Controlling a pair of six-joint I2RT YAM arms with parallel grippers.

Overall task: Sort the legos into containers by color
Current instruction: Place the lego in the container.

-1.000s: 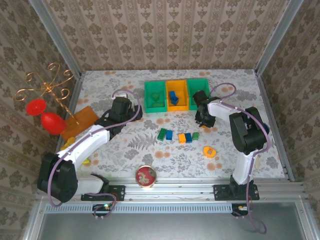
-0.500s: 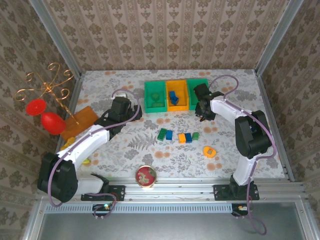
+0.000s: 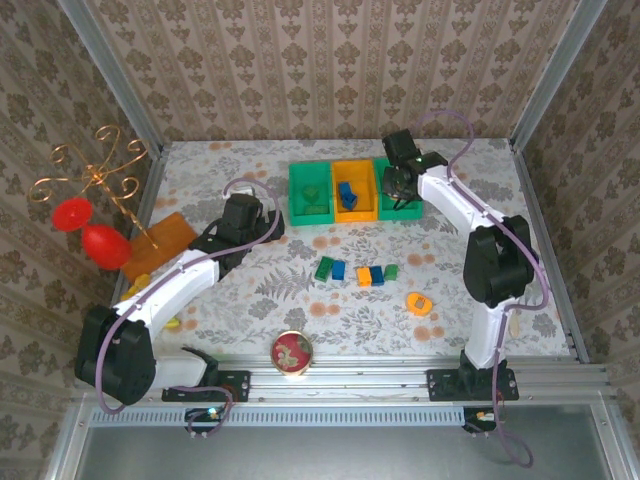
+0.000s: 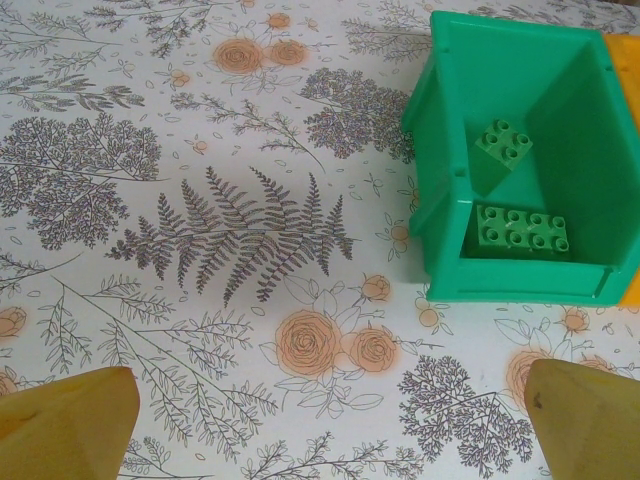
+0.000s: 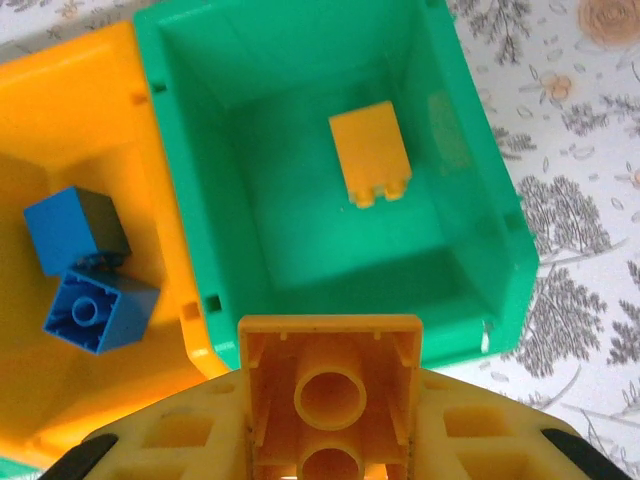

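My right gripper point(image 3: 399, 183) hangs over the right green container point(image 5: 497, 232), shut on an orange-yellow lego point(image 5: 330, 352) seen from its hollow underside. Another orange-yellow lego point(image 5: 370, 153) lies inside that bin. The orange container point(image 5: 62, 125) beside it holds two blue legos point(image 5: 76, 230). My left gripper point(image 4: 330, 430) stands open above bare table, near the left green container point(image 4: 440, 185), which holds two green legos point(image 4: 522, 229). Loose legos lie in a row mid-table: green point(image 3: 324, 268), blue point(image 3: 338, 269), orange point(image 3: 364, 276), blue point(image 3: 377, 275), green point(image 3: 391, 271). A rounded orange object point(image 3: 419, 303) lies nearer.
A round red-lidded tin point(image 3: 291, 352) sits at the near edge. A flat orange sheet point(image 3: 160, 243) and a gold wire stand point(image 3: 95, 178) with red balls point(image 3: 72, 213) occupy the left side. Patterned walls enclose the table.
My right gripper has lifted from the table in front of the bins and swung back over the right green container, carrying the orange-yellow lego. The left arm has stayed put.
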